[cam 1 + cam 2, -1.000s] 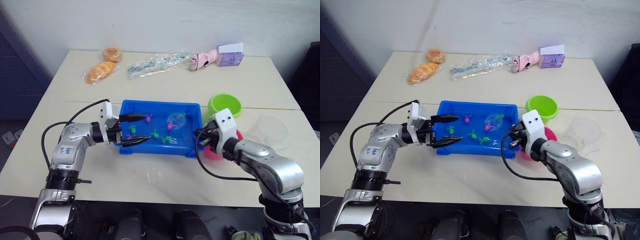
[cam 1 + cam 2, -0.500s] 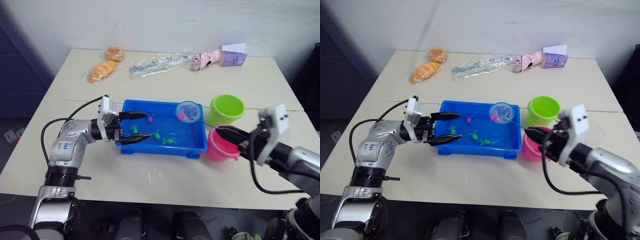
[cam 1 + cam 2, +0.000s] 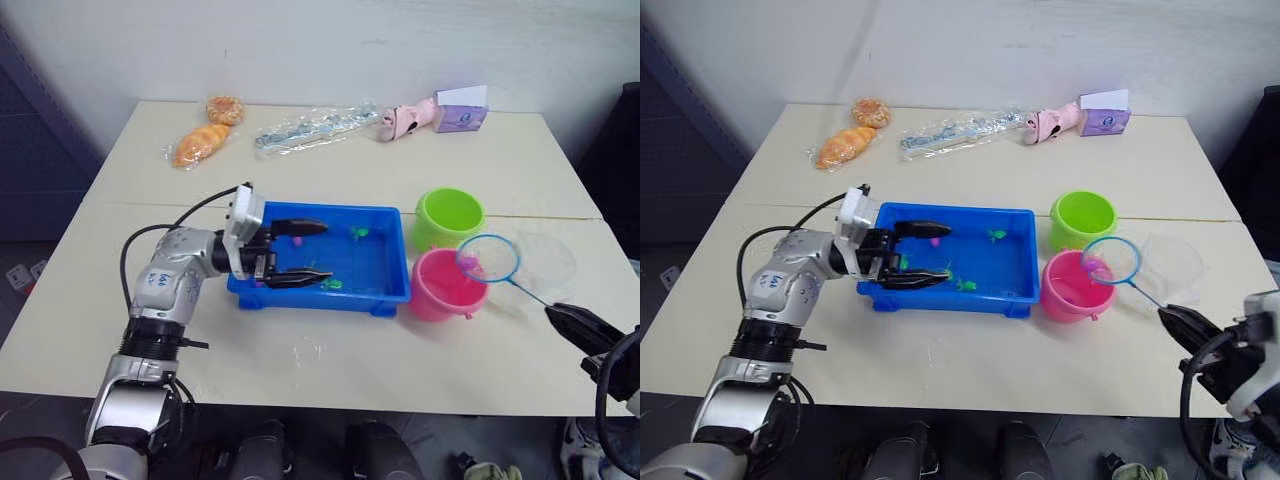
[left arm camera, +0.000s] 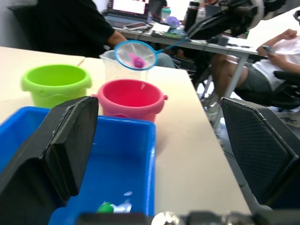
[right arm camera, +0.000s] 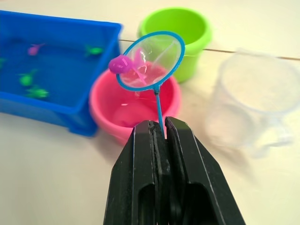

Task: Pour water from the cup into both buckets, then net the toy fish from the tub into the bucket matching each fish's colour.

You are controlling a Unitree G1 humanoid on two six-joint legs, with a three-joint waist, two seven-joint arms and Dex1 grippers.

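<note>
The blue tub (image 3: 384,262) sits mid-table with a few green and pink toy fish (image 5: 27,78) in its water. To its right stand the green bucket (image 3: 448,215) and the pink bucket (image 3: 438,290), which holds water. The clear cup (image 3: 548,258) stands right of the buckets. My right gripper (image 5: 161,124) is shut on the thin handle of the net (image 3: 488,258). Its hoop hangs over the pink bucket's right rim with a pink fish (image 5: 119,64) in the mesh. My left gripper (image 3: 327,253) is open over the tub's left half, holding nothing.
Along the table's far edge lie a bread loaf (image 3: 200,143), a round pastry (image 3: 226,108), a clear plastic bag (image 3: 310,127), a pink toy (image 3: 405,118) and a purple box (image 3: 460,110). In the left wrist view, people sit at desks beyond the table.
My right arm pulled back to the right, carrying the net with a pink fish out of the tub to above the pink bucket. My left gripper slid further right over the tub.
</note>
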